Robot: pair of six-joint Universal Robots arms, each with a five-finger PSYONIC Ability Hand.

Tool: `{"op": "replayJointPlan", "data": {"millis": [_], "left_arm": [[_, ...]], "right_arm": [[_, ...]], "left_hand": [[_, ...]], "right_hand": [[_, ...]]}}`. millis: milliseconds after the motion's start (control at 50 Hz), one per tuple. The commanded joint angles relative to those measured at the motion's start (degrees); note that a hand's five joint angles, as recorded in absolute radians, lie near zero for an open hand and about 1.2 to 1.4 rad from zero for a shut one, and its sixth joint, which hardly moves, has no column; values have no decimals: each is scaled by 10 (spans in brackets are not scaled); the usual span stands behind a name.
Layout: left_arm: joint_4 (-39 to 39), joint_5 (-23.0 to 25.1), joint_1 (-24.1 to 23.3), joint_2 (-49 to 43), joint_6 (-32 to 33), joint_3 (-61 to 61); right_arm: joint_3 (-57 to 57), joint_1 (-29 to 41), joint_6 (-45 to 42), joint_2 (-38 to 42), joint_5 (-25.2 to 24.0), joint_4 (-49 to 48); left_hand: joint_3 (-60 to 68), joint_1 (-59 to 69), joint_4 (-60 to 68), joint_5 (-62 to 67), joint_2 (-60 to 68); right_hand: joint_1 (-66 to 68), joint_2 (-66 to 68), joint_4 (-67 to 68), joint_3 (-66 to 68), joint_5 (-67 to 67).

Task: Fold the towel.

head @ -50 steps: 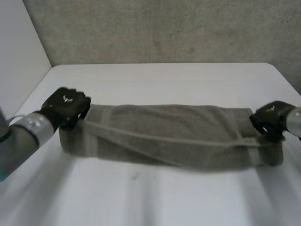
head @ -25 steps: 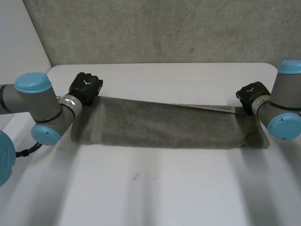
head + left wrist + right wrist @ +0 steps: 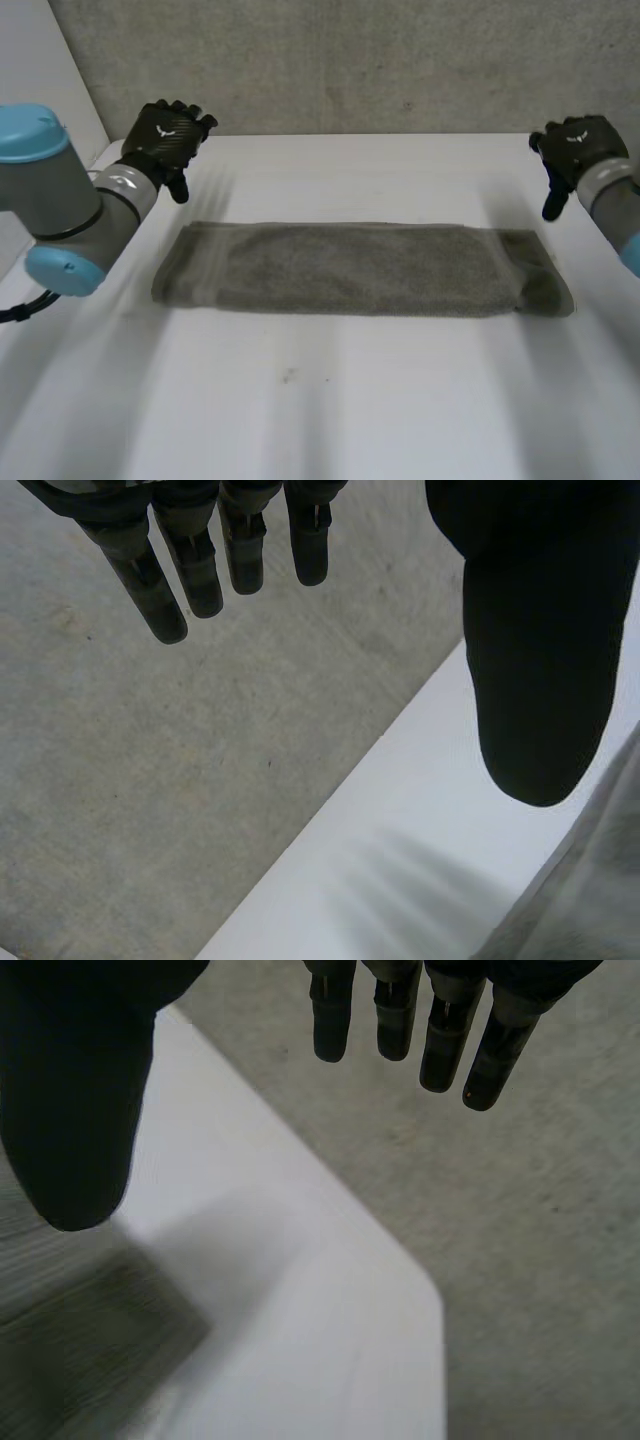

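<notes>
I've got my left robot hand (image 3: 165, 135) at the far left, fingers (image 3: 180, 570) straight, thumb held apart, empty. My right robot hand (image 3: 578, 148) is at the far right, fingers (image 3: 440, 1030) straight too, thumb apart. Each arm reaches in from its own side.

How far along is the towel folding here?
Done: the grey terry towel looks folded lengthwise into a long band on the white table. In hand: nothing; left hand and right hand hover open beyond its far corners. Left: probably folding the band crosswise.
</notes>
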Motion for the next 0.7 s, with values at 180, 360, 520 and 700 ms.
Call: {"op": "replayJointPlan", "data": {"millis": [180, 360, 520, 700], "left_arm": [[24, 7, 0, 102, -54, -158], [24, 7, -1, 104, -55, -160], [24, 7, -3, 128, -55, -178], [24, 8, -1, 155, -55, -204]], "right_arm": [[239, -97, 6, -33, -101, 24], [231, -123, -2, 0, -100, -14], [219, -143, -98, -41, -7, -105], [186, -30, -222, -54, 63, -173]], "left_hand": [[7, 4, 9, 10, 10], [5, 2, 7, 9, 8], [-2, -4, 1, 2, 1], [-3, -6, -1, 0, -1]], "right_hand": [[152, 139, 139, 151, 138], [679, 666, 665, 677, 664], [679, 666, 665, 677, 664], [679, 666, 665, 677, 664]]}}
